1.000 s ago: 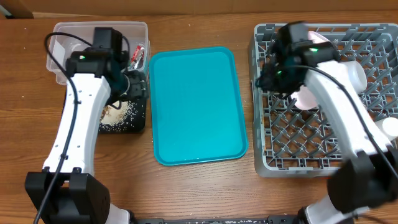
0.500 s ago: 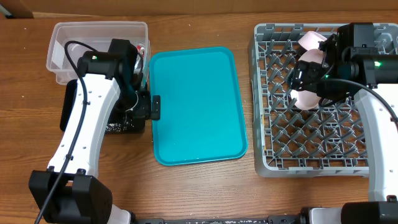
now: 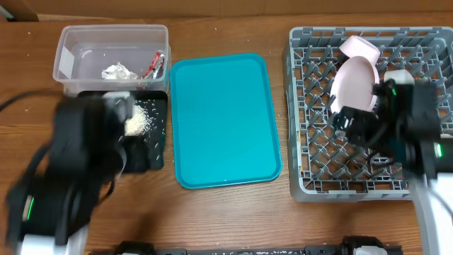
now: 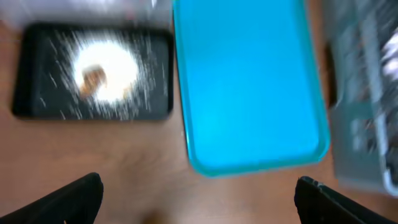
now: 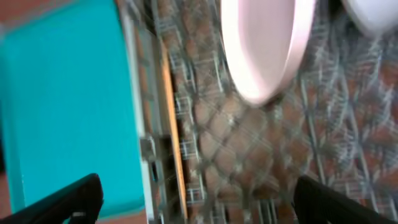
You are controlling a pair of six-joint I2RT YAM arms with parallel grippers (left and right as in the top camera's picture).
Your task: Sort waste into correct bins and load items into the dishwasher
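black shallow tray [image 3: 157, 150], nearest: loose white rice crumbs [image 3: 141, 120] plus small brown lump [image 4: 93, 78]. light, scatter easily, so pinch the lump. clear plastic tub [image 3: 71, 32] behind holds crumpled white paper [image 3: 113, 71] and red wrapper [image 3: 154, 65], soft. round pale pink plate [image 3: 352, 85] on edge in grey pegged rack [image 3: 318, 170]: stiff, slick, grip the rim. left gripper [image 4: 198, 186] and right gripper [image 5: 198, 186] spread wide, empty, wrists pointing down, arms blurred.

The pale pink plate [image 3: 356, 83] leans on edge in the grey rack [image 3: 318, 163].

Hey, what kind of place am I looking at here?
Probably a robot test bench staged as a dish-clearing station: a wooden table with a grey dish rack holding a plate, a teal tray, and a clear tub of rubbish.
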